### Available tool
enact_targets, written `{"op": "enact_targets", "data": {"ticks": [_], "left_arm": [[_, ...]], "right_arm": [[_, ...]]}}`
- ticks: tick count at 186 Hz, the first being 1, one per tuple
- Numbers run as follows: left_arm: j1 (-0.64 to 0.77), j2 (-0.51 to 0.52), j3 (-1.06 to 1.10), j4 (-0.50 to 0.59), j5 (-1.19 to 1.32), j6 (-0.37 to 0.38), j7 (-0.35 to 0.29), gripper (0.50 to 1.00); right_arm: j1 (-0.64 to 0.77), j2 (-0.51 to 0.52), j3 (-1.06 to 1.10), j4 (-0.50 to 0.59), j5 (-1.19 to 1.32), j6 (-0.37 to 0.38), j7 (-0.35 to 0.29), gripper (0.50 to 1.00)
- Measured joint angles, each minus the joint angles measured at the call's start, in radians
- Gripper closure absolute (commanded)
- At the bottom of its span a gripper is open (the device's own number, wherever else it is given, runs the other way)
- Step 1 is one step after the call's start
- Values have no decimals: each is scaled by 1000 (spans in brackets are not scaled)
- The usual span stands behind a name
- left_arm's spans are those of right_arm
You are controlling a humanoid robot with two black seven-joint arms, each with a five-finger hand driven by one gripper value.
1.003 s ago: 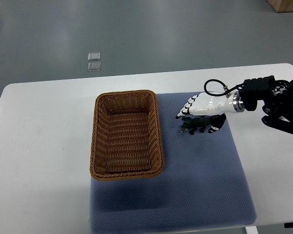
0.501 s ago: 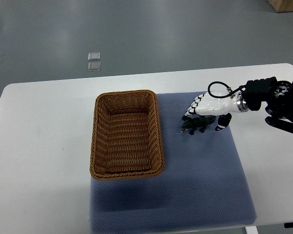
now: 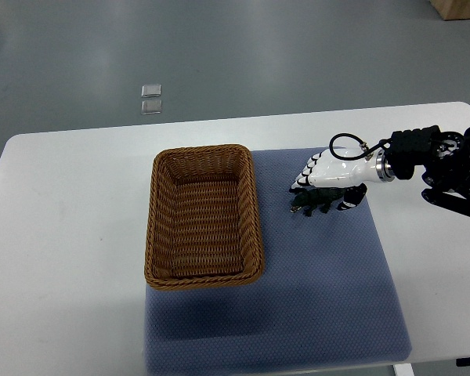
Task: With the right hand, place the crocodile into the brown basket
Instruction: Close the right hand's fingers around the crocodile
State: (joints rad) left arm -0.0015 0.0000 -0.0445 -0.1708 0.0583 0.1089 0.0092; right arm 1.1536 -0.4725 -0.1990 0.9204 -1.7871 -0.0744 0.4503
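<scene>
A small dark green toy crocodile (image 3: 313, 203) lies on the blue mat (image 3: 321, 282), a short way right of the brown wicker basket (image 3: 204, 271). My right hand (image 3: 325, 192), white with black fingertips, comes in from the right edge and hovers just over the crocodile's back. Its fingers (image 3: 301, 179) stretch out past the far side of the toy, and the thumb (image 3: 352, 200) sits near its tail end. The hand looks open, with nothing held. The basket has nothing in it. My left arm is out of view.
The basket stands on the mat's left part on a white table (image 3: 70, 235). Two small clear squares (image 3: 150, 99) lie on the grey floor beyond the table. My right arm's dark forearm (image 3: 446, 168) covers the table's right edge.
The right hand has shifted slightly left and lower, back over the crocodile, after drawing a little to the right. The crocodile has stayed on the mat.
</scene>
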Motion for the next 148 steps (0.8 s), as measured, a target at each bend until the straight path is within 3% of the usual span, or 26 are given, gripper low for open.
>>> {"op": "enact_targets", "data": {"ticks": [94, 148], "left_arm": [[0, 0, 0, -1, 0, 0, 0, 500], [0, 0, 0, 0, 0, 0, 0, 500]], "right_arm": [[1, 11, -13, -20, -24, -6, 6, 687], [1, 24, -27, -53, -47, -34, 6, 758]]}}
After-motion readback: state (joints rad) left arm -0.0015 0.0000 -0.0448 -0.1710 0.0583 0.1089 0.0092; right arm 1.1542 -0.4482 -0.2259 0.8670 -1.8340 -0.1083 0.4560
